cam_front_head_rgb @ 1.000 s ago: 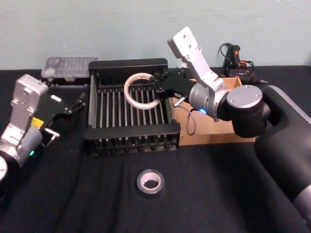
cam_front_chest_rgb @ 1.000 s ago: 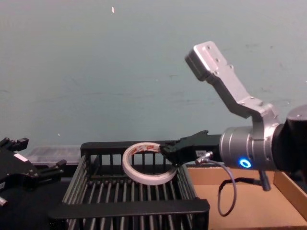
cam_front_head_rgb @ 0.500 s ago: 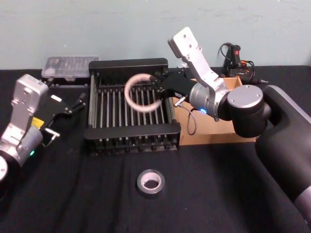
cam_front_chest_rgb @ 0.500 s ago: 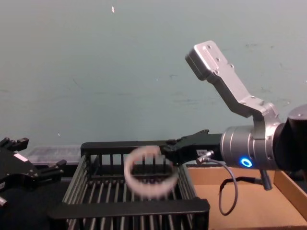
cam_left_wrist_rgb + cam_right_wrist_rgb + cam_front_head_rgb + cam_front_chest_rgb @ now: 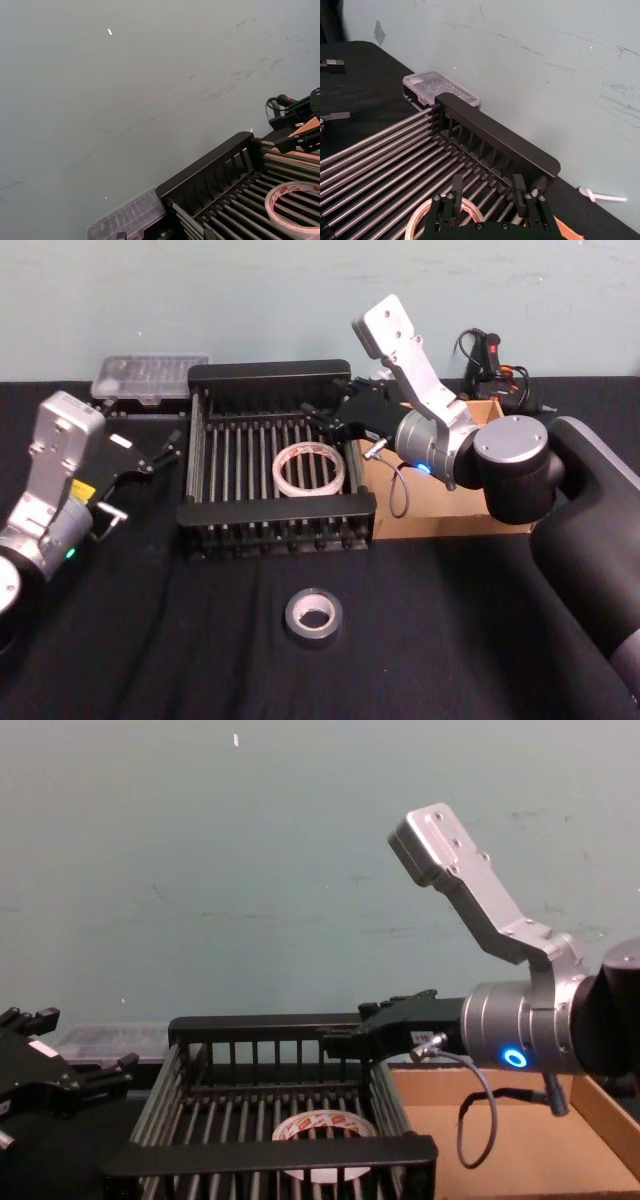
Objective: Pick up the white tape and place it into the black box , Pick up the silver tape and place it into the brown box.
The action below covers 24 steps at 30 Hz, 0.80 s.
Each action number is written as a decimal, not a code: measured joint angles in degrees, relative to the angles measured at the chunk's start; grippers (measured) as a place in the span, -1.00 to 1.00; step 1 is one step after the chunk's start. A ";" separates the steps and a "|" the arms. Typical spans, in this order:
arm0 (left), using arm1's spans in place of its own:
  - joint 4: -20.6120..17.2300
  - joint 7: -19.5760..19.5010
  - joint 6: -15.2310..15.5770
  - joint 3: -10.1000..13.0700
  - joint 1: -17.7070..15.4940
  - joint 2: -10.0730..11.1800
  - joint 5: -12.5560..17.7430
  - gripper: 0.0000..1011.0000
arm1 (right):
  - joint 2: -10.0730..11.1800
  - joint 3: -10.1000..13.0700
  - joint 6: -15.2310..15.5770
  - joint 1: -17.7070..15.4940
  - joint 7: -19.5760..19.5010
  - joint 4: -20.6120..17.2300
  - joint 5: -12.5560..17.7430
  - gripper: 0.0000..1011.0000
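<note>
White tape (image 5: 309, 468): flat on the bars inside the black box (image 5: 275, 371), toward its 4 o'clock corner, free of any grip; red marks on the core ring seen in chest view
Black box: slatted basket at table centre, brown box (image 5: 470, 521) touching its 3 o'clock side
Right gripper (image 5: 322, 417): raised over the basket's 3 o'clock edge, at 1 o'clock from the white tape, fingers spread and holding nothing
Silver tape (image 5: 312, 613): flat on the black table (image 5: 150, 640), at 6 o'clock from the basket, well apart from both grippers
Left gripper (image 5: 165, 443): at 9 o'clock from the basket, just beside its wall; fingers parted, empty
Clear plastic case (image 5: 148, 376): at 10 o'clock from the basket, against the wall
</note>
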 joint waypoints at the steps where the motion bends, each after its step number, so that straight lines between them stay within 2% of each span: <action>1: 0.00 0.00 0.00 0.00 0.01 0.00 0.00 0.98 | 0.01 0.01 0.01 -0.01 0.00 -0.01 0.01 0.22; 7: 0.00 0.00 0.00 0.00 0.00 0.00 0.00 0.98 | 0.04 0.04 0.05 -0.04 -0.02 -0.05 0.06 0.56; 8: 0.00 0.00 0.00 0.00 0.00 0.00 0.00 0.98 | 0.04 0.04 0.05 -0.05 -0.02 -0.05 0.06 0.67; 15: 0.00 0.00 0.00 0.00 0.00 0.00 0.00 0.98 | 0.05 0.04 0.07 -0.05 -0.02 -0.09 0.07 0.98; 24: 0.00 0.00 0.00 0.00 0.00 0.00 0.00 0.98 | 0.05 0.04 0.07 -0.05 -0.01 -0.11 0.07 0.98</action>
